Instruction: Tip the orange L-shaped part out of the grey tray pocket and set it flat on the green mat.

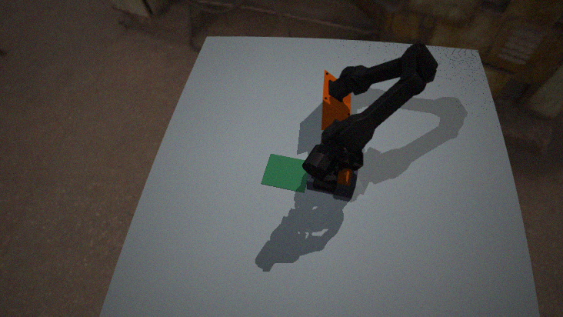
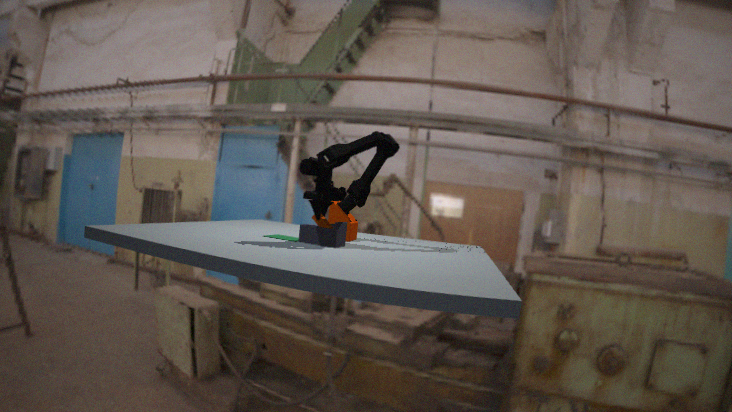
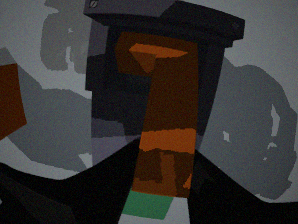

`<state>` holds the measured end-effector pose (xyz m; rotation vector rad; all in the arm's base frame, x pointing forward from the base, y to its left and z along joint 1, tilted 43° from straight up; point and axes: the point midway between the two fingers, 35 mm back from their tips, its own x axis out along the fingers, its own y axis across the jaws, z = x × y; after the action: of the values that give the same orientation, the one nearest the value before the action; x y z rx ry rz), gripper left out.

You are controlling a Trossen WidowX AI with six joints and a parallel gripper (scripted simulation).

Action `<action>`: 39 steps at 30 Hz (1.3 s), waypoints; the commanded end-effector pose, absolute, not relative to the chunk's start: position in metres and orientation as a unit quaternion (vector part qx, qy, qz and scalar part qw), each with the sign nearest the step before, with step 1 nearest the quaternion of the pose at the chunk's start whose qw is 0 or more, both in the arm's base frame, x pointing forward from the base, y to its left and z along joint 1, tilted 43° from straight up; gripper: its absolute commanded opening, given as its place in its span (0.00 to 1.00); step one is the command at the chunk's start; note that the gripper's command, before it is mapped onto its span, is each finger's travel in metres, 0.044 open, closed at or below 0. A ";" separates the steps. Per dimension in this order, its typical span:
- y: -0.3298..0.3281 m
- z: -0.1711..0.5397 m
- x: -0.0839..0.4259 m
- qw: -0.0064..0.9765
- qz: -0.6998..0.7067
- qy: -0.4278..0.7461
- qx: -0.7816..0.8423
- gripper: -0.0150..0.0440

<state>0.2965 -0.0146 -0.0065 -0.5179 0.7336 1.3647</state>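
The orange L-shaped part [image 1: 345, 176] [image 2: 321, 221] [image 3: 172, 95] is tilted: its L-shaped end is at the far side of the pocket in the wrist view, and its straight end stands raised above the tray's rim. The grey tray [image 1: 344, 194] [image 2: 322, 235] [image 3: 220, 22] stands on the table. My gripper [image 2: 316, 217] [image 3: 163, 150] is shut on the raised straight end, one finger on each side. In the top view the arm hides the fingertips. The green mat [image 1: 283, 173] [image 2: 279, 237] [image 3: 145, 204] lies flat beside the tray with nothing on it.
The orange base mount [image 1: 331, 114] [image 2: 351, 231] [image 3: 10, 100] of the arm stands behind the tray. The arm's links arch over it. The pale table [image 1: 220, 236] [image 2: 409, 276] carries long arm shadows around the tray.
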 end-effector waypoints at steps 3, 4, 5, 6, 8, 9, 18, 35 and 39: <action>-0.023 0.002 0.298 0.685 0.608 0.326 -0.236 0.25; -0.024 0.003 0.298 0.685 0.608 0.326 -0.236 0.25; -0.025 0.004 0.298 0.685 0.608 0.326 -0.236 0.25; -0.026 0.005 0.298 0.685 0.608 0.326 -0.236 0.25; -0.028 0.008 0.298 0.685 0.608 0.326 -0.236 0.25; -0.029 0.009 0.298 0.685 0.608 0.326 -0.236 0.25; -0.039 0.019 0.297 0.685 0.607 0.326 -0.236 0.25; -0.057 0.038 0.296 0.685 0.607 0.327 -0.236 0.25; -0.061 0.043 0.295 0.685 0.607 0.327 -0.236 0.25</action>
<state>0.2940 -0.0558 0.0381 -0.5172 0.7333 1.3627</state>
